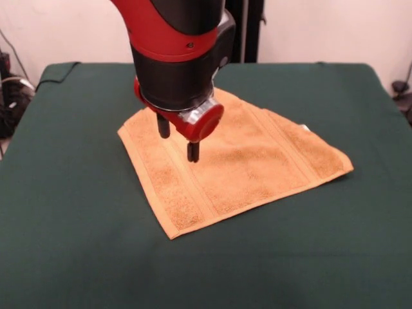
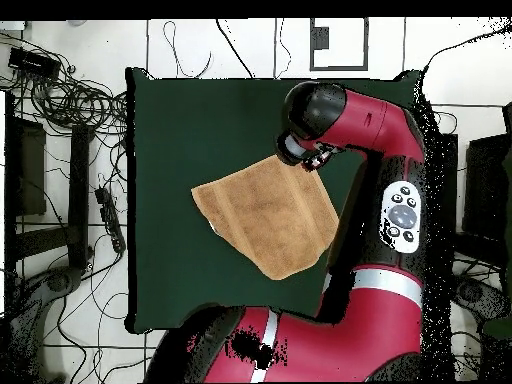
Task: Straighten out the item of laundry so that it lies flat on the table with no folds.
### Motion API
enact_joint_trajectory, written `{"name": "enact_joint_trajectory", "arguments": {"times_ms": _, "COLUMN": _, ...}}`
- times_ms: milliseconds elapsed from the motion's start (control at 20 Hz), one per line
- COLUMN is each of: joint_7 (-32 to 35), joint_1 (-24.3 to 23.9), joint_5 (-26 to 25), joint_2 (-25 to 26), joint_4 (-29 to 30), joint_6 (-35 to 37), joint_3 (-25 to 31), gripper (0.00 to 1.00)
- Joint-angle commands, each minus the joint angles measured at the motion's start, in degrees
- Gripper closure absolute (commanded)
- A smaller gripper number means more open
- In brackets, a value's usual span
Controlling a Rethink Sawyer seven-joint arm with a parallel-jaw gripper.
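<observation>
The orange-tan towel (image 1: 238, 164) lies mid-tabletop (image 1: 77, 244), nearly flat. The pincer (image 1: 178, 143) hovers above its near-left part, fingers parted and empty. Pinching too deep risks bunching fresh folds.

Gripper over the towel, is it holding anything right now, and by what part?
Nothing is held: the gripper hangs open above the towel, its fingers apart.

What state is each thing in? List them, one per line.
towel: spread on the table, mostly flat, far edge hidden behind the arm.
gripper: fingers apart, open, holding nothing, over the towel's near-left part.
table: green cloth, smooth.
</observation>
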Motion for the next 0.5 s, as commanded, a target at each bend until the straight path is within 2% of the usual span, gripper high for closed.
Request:
{"name": "enact_joint_trajectory", "arguments": {"times_ms": 50, "joint_7": -4.67, "joint_1": -0.55, "joint_5": -2.29, "joint_2": 1.42, "joint_4": 12.08, "joint_6": -6.69, "joint_3": 5.87, "gripper": 0.00}}
{"name": "enact_joint_trajectory", "arguments": {"times_ms": 500, "joint_7": -4.53, "joint_1": -0.64, "joint_5": -2.67, "joint_2": 2.68, "joint_4": 11.99, "joint_6": -8.38, "joint_3": 6.16, "gripper": 0.00}}
